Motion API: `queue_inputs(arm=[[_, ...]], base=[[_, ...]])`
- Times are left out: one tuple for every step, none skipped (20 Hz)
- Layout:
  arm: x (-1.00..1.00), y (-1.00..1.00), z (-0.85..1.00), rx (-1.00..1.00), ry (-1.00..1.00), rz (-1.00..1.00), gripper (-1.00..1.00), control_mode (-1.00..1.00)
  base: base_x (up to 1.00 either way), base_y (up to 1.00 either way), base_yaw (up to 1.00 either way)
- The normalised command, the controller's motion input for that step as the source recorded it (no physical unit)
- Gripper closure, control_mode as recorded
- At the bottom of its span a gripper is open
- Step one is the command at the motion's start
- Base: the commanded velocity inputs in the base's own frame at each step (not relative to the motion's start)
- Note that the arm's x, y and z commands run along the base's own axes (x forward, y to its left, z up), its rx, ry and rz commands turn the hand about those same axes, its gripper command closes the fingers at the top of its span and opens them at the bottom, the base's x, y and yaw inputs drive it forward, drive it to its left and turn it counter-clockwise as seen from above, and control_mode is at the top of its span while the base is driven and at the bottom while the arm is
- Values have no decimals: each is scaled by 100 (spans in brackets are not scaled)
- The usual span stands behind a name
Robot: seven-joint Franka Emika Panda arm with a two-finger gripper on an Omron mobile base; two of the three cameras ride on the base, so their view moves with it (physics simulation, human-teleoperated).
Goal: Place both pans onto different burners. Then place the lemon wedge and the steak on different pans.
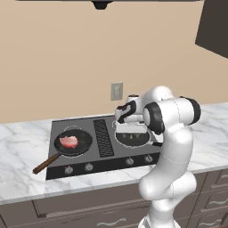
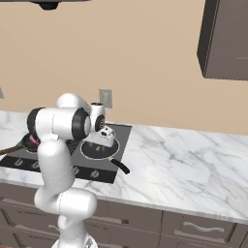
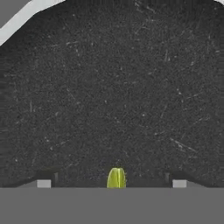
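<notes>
The wooden-handled pan (image 1: 82, 143) sits on the left burner of the cooktop (image 1: 103, 156) with the pink steak (image 1: 68, 141) lying in it. On the right burner rests the all-dark pan (image 1: 132, 140), whose handle points diagonally to the front right. My gripper (image 1: 131, 129) hangs low over this pan, pointing down. In the hand view the gripper (image 3: 111, 183) is open, its fingertips (image 3: 43, 183) wide apart. The yellow-green lemon wedge (image 3: 116, 178) lies on the pan's scratched black floor (image 3: 113, 87) between them, touching neither.
A black grille (image 1: 103, 137) runs down the cooktop's middle and a row of knobs (image 1: 89, 167) lines its front. Marble counter (image 2: 184, 160) extends right of the cooktop. A wall outlet (image 1: 116, 91) is behind it, and a dark cabinet (image 2: 225, 38) hangs upper right.
</notes>
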Motion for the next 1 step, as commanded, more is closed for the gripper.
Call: queue_inputs(arm=[[0,-1,39,3,0,0,-100,-100]], base=[[0,0,0]])
